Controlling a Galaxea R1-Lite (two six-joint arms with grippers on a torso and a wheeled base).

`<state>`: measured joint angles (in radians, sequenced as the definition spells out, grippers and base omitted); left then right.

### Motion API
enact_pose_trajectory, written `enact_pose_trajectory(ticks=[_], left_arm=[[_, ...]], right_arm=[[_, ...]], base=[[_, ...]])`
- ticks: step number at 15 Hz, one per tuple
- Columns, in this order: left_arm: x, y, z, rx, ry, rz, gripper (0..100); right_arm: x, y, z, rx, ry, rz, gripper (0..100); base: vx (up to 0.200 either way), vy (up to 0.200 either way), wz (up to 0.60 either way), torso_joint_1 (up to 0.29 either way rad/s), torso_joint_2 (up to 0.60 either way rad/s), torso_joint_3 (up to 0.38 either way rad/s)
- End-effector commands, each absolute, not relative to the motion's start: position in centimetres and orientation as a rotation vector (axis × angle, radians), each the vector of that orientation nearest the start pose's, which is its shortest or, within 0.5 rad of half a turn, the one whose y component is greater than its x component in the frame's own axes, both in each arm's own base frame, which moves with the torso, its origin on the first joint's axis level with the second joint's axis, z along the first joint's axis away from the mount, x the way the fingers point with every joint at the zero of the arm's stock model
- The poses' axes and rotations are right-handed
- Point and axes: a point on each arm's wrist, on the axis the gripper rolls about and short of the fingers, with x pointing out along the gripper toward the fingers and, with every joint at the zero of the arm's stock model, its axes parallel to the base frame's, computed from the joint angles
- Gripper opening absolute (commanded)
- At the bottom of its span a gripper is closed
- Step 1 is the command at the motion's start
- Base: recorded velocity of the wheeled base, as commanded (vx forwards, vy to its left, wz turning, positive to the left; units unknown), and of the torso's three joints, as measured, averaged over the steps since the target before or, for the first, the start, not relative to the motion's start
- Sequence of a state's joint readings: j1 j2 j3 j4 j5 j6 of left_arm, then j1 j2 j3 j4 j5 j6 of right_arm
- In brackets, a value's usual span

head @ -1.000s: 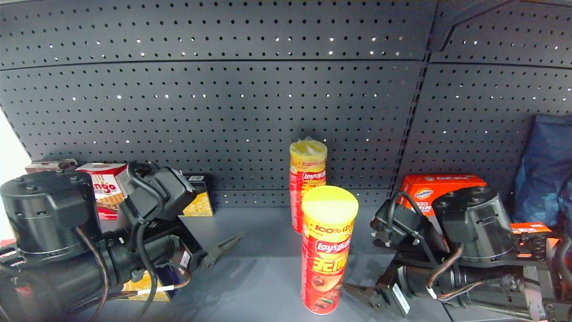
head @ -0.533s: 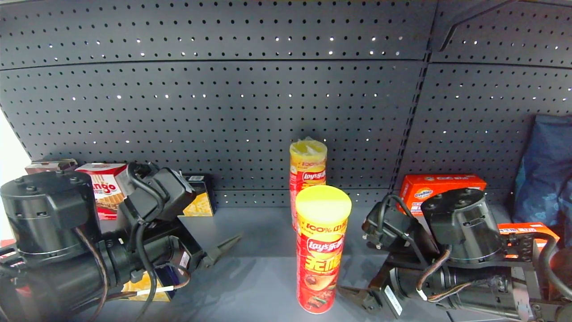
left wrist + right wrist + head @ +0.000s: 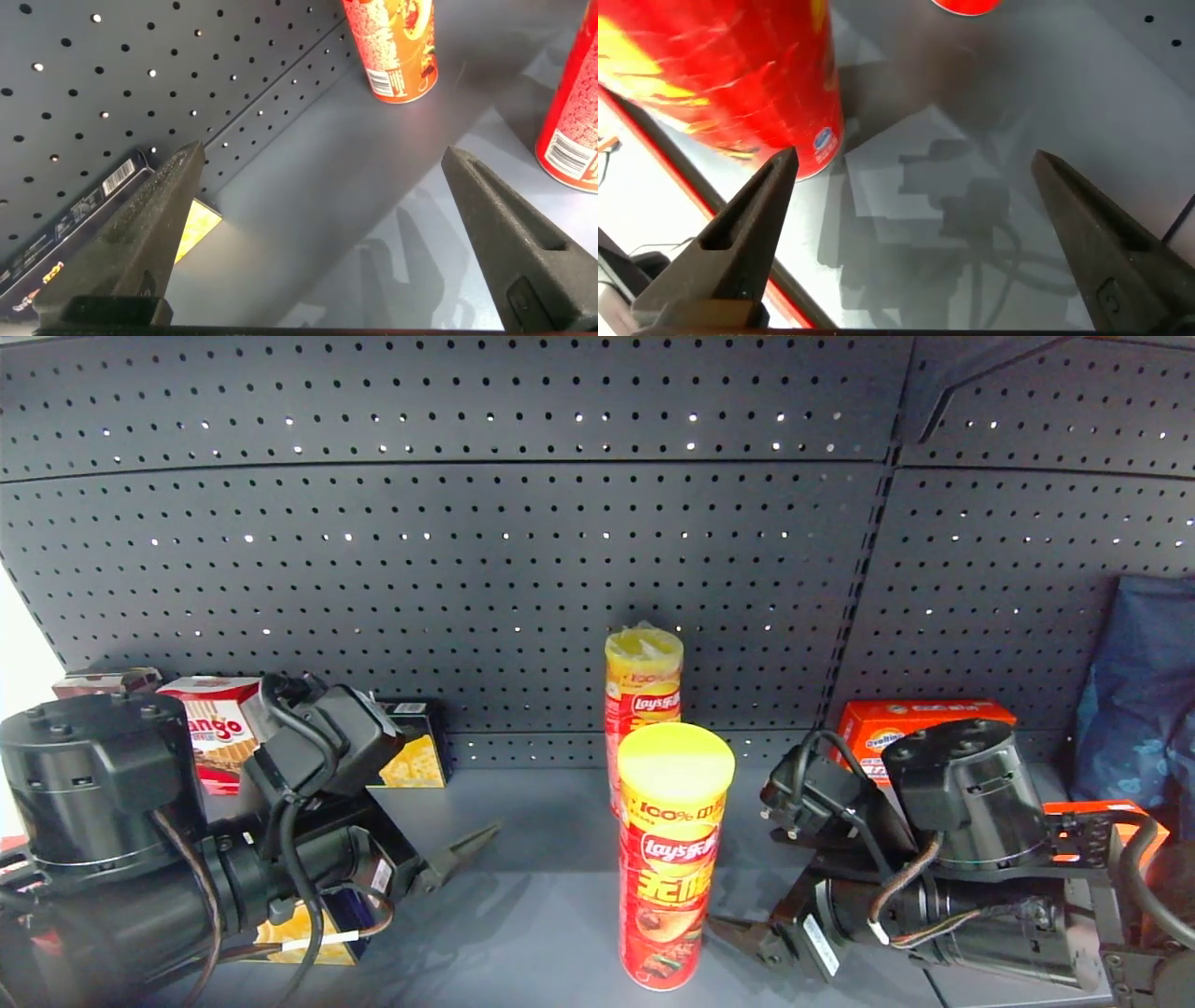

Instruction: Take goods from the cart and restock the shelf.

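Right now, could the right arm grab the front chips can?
Probably yes: the right gripper is open close beside the front can, with only bare shelf between them; it would need to shift sideways first.

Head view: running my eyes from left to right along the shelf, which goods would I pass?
Red-and-white wafer box → black-and-yellow box → front chip can → orange box → blue bag.

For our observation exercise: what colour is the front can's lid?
Lid: yellow, best in head view.
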<state>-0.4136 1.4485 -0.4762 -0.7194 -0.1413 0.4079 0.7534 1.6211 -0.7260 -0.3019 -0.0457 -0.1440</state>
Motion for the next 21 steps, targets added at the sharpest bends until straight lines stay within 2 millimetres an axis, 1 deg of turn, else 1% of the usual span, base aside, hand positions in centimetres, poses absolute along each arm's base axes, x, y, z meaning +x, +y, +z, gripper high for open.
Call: enact_pose_trajectory(ticks=[1, 5, 13, 16, 17, 18, 19, 20, 21], left_arm=[[20.3, -9.2, 17.0, 0.430, 0.137, -0.594, 100], [20.4, -9.1, 17.0, 0.429, 0.138, -0.589, 100], [20.4, -9.1, 17.0, 0.429, 0.138, -0.588, 100], [20.3, -9.0, 17.1, 0.427, 0.136, -0.587, 100], [20.3, -9.0, 17.1, 0.427, 0.138, -0.586, 100], [20.2, -8.9, 17.3, 0.425, 0.128, -0.582, 100], [19.8, -8.8, 17.8, 0.421, 0.105, -0.576, 100], [19.2, -8.5, 18.6, 0.418, 0.069, -0.566, 100], [18.4, -8.1, 19.5, 0.411, 0.026, -0.555, 100]], right_arm=[[19.9, 18.6, 15.1, -0.373, 0.513, 0.729, 100], [20.1, 19.0, 15.1, -0.374, 0.513, 0.733, 100], [19.9, 19.2, 14.8, -0.381, 0.521, 0.745, 100], [19.9, 19.0, 15.1, -0.374, 0.509, 0.739, 100], [20.0, 18.5, 15.6, -0.360, 0.485, 0.724, 100], [20.1, 17.4, 17.0, -0.329, 0.436, 0.689, 100], [19.8, 16.0, 18.9, -0.297, 0.372, 0.644, 100], [19.2, 14.2, 20.7, -0.268, 0.306, 0.583, 100], [18.0, 12.1, 22.3, -0.240, 0.244, 0.525, 100]], base=[[0.000, 0.000, 0.00, 0.000, 0.00, 0.000], [0.000, 0.000, 0.00, 0.000, 0.00, 0.000], [0.000, 0.000, 0.00, 0.000, 0.00, 0.000], [0.000, 0.000, 0.00, 0.000, 0.00, 0.000], [0.000, 0.000, 0.00, 0.000, 0.00, 0.000], [0.000, 0.000, 0.00, 0.000, 0.00, 0.000], [0.000, 0.000, 0.00, 0.000, 0.00, 0.000], [0.000, 0.000, 0.00, 0.000, 0.00, 0.000], [0.000, 0.000, 0.00, 0.000, 0.00, 0.000]])
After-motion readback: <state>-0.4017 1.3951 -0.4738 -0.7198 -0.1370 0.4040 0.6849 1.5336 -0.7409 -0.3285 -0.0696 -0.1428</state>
